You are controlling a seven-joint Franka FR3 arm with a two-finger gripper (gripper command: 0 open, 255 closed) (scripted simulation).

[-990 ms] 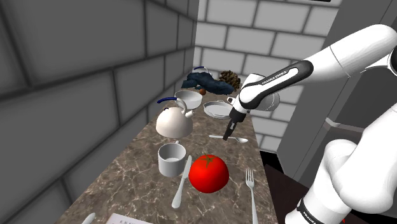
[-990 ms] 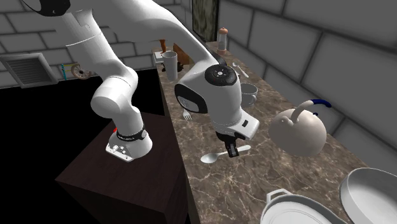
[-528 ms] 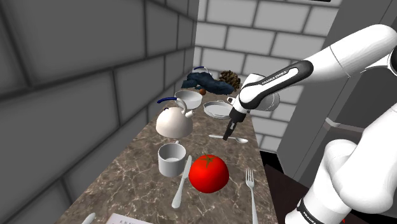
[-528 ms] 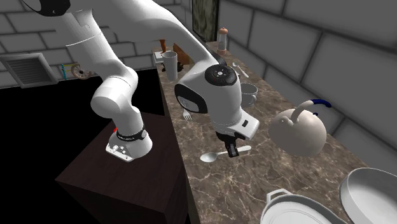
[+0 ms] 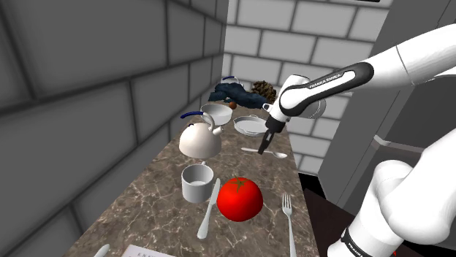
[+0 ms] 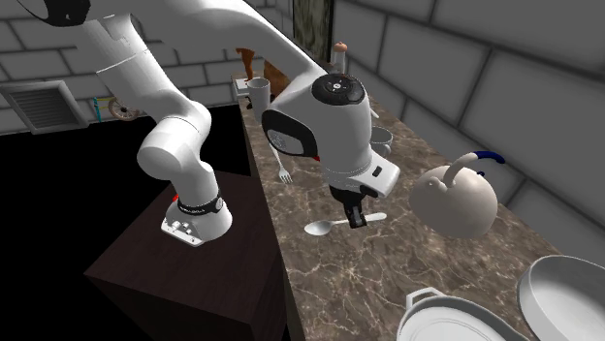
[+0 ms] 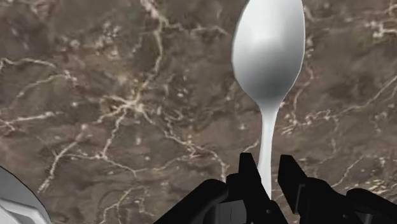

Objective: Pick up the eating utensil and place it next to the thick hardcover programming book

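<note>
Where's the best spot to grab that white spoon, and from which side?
The slim handle of the glossy white spoon, from above: it fits inside the black two-finger tool, which clasps it there. The bowl is wide and rounded.

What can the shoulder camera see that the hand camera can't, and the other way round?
Shoulder view: a red tomato, a white kettle, a cup and a fork. Wrist view: up close, the black fingers clasping a thin handle. Both: the white spoon, the gripper and the brown marble counter.
</note>
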